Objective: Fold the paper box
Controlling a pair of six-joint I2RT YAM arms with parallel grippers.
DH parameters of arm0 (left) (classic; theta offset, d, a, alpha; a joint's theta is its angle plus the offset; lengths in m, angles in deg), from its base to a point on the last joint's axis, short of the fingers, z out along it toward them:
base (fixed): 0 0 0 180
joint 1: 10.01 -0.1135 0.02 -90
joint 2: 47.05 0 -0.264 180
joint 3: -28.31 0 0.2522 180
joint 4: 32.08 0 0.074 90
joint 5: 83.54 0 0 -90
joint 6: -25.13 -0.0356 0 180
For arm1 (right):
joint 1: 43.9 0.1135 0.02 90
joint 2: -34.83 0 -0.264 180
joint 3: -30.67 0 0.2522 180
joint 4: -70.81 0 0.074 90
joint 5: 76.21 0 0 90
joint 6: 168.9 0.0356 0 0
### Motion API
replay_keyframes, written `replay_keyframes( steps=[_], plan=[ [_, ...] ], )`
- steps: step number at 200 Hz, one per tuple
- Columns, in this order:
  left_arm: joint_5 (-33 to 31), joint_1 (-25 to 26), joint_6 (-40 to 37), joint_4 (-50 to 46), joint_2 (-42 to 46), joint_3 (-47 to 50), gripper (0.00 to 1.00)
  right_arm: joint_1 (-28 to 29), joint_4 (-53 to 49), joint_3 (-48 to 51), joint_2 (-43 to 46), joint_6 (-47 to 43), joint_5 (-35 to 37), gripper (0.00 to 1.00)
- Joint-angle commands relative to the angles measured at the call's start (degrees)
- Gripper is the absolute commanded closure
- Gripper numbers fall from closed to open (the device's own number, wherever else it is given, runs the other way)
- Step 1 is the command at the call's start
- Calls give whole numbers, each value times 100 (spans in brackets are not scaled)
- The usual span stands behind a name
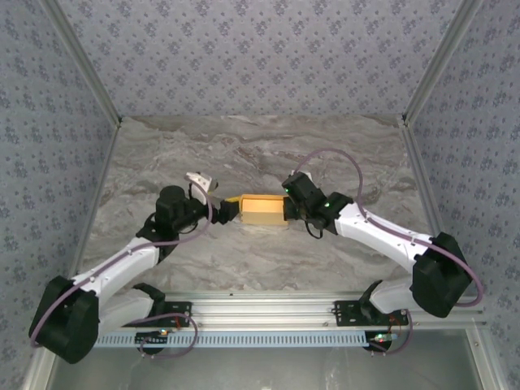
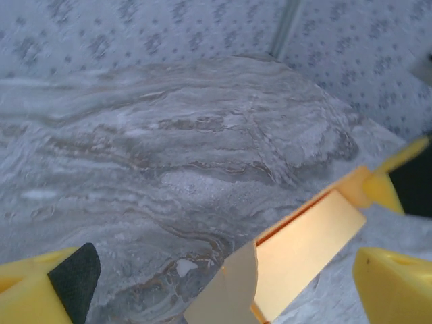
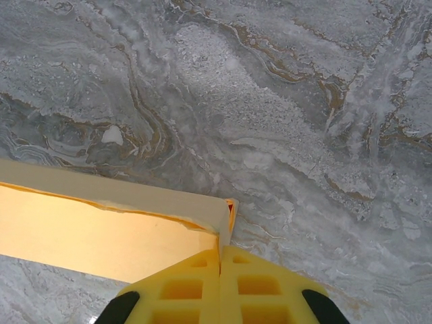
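Paper box (image 1: 262,210) — corner in right gripper (image 3: 221,260)

left end effector (image 2: 224,287) wide, right (image 3: 220,268) pinched

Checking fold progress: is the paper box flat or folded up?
Folded up: the paper box has raised walls around a sunken floor; the right gripper pinches one end wall. Left end: cannot tell.

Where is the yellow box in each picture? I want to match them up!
Top external: the paper box lies in the middle of the table.
Left wrist: it is at the lower right, pale inside showing.
Right wrist: it is at the lower left, its corner pinched by the right gripper.
Shared landmark: the grey marbled table lies under the box in all three.
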Motion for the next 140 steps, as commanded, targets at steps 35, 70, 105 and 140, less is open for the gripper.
replay_keyframes(
  steps=[35,70,105,140],
  plan=[
    [289,75,1133,-1643,-785,-1023,30,99,-233,-285,-141,168,271,97],
    [176,383,826,-1770,-1004,-1150,44,114,-332,-362,-195,195,332,97],
    [-114,694,505,-1854,-988,-1191,44,99,-368,-366,-205,248,334,97],
    [-428,745,431,-1845,-1103,-1242,60,99,-379,-380,-214,274,335,97]
  ],
)
